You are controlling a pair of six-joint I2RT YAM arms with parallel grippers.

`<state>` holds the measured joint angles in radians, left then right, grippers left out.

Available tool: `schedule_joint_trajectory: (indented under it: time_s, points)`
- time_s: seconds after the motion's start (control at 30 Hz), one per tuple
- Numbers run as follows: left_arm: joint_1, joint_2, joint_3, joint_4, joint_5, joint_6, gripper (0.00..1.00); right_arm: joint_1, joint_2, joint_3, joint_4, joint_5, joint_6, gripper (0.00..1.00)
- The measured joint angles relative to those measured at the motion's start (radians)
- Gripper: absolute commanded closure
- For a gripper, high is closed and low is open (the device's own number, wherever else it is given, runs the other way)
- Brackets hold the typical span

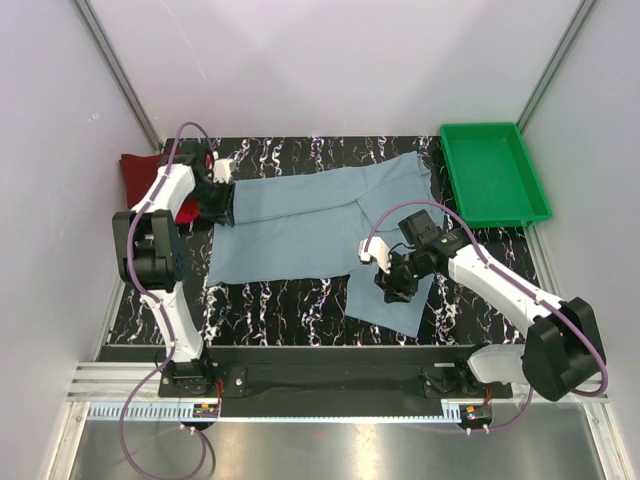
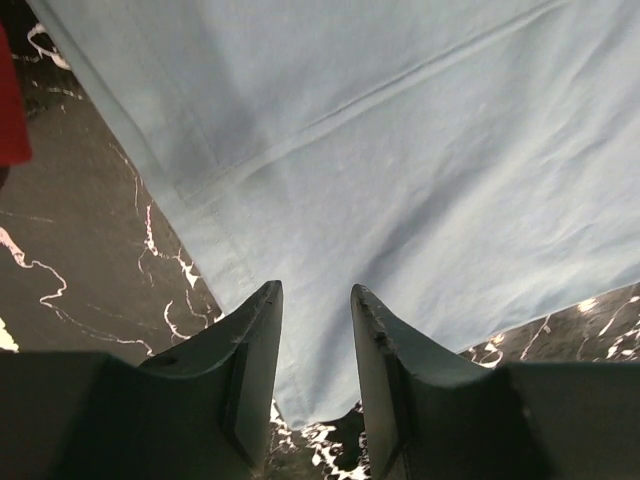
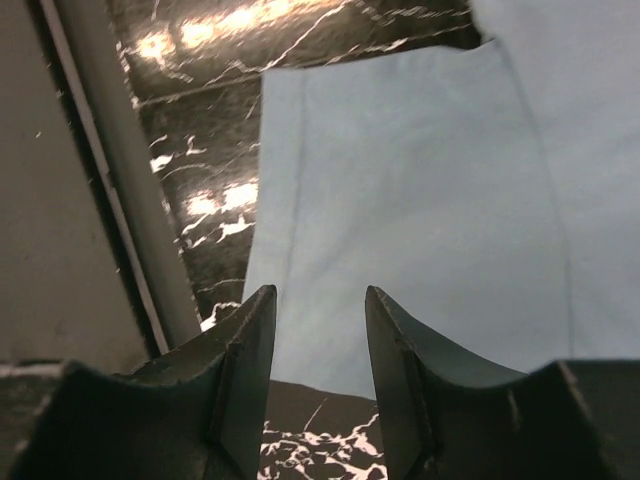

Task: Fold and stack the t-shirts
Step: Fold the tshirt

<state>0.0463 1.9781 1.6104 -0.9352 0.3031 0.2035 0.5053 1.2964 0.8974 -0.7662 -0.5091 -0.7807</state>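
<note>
Marble worktop [image 1: 290,300]: grey-blue t-shirt [image 1: 300,225] lay spread centre, L and R jaws open, empty, over its edges. L arm [image 1: 165,195] half-hid red t-shirt [image 1: 185,212]; only top cam showed green tray [image 1: 495,170].

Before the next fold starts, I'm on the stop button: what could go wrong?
The left gripper is open over the edge of the grey-blue shirt, near a corner; it might pinch only the hem. The right gripper is open over a flap by the near edge of the table; uneven lifting could bunch the cloth. The red shirt lies close beside the left gripper and may get nudged.
</note>
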Motion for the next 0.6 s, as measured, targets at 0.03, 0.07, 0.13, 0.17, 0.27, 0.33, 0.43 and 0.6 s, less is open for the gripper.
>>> schedule_joint_trajectory:
  time_s: [0.03, 0.07, 0.13, 0.17, 0.27, 0.33, 0.43, 0.6]
  points:
    - [-0.002, 0.000, 0.002, 0.003, 0.001, -0.007, 0.60, 0.000, 0.003, 0.000, -0.020, -0.004, -0.017, 0.53]
    - [-0.005, 0.000, 0.005, 0.002, 0.001, -0.014, 0.60, 0.000, 0.008, 0.000, -0.039, -0.009, -0.032, 0.53]
    - [-0.012, 0.000, 0.011, 0.002, -0.002, -0.019, 0.60, 0.000, 0.014, 0.000, -0.072, -0.016, -0.053, 0.53]
    - [-0.018, 0.000, 0.013, 0.003, -0.006, -0.019, 0.60, 0.000, 0.016, 0.000, -0.093, -0.026, -0.064, 0.53]
    - [-0.044, 0.000, 0.016, 0.011, -0.021, -0.001, 0.60, 0.006, 0.018, 0.000, -0.146, -0.057, -0.075, 0.53]
    - [-0.068, 0.000, 0.003, 0.026, -0.030, 0.016, 0.60, 0.016, 0.029, 0.000, -0.190, -0.080, -0.076, 0.55]
    - [-0.095, 0.001, -0.053, 0.047, -0.031, 0.029, 0.60, 0.040, 0.059, -0.002, -0.248, -0.100, -0.073, 0.56]
    - [-0.092, 0.015, -0.084, 0.040, -0.031, 0.027, 0.60, 0.101, 0.057, -0.023, -0.290, -0.105, -0.074, 0.54]
